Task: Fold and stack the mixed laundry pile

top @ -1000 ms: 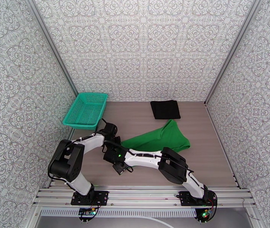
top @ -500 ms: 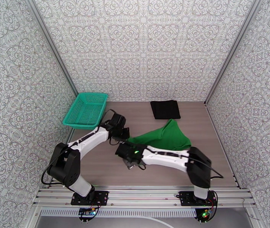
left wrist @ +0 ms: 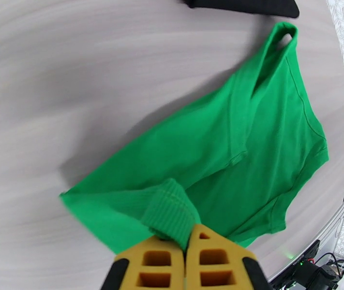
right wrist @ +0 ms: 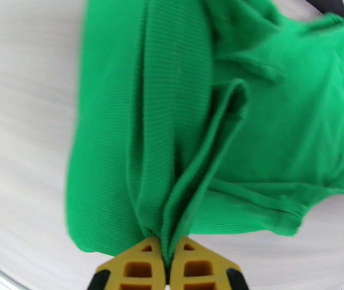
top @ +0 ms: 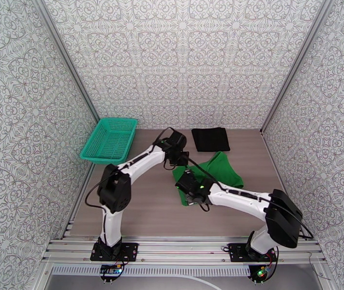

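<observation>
Top view: green T-shirt (top: 220, 171) bunched on counter (top: 138, 209), right of centre, on the near side of black garment (top: 211, 139), which lies folded flat at far edge; teal mesh basket (top: 90, 143) well apart at far left. Left wrist view: left fingers (left wrist: 158, 259) closed tight on a ribbed edge of the green cloth, lifted off the surface; rest of shirt spread below w/ one end reaching toward the black one. Right wrist view: right fingers (right wrist: 138, 263) likewise pinched shut on a doubled fold of same shirt; cloth hanging in pleats from the grip. Step judged in hand: carrying held edge over body of shirt to make a fold. To do well: move both arms together at equal height & pace, w/ edge taut betw. grips, no sag; lay held edge square onto opposite edge, not short of it; lower till cloth rests before letting go; avoid dragging lower layer, else wrinkles; steer clear of black garment. Stacking not yet done.
</observation>
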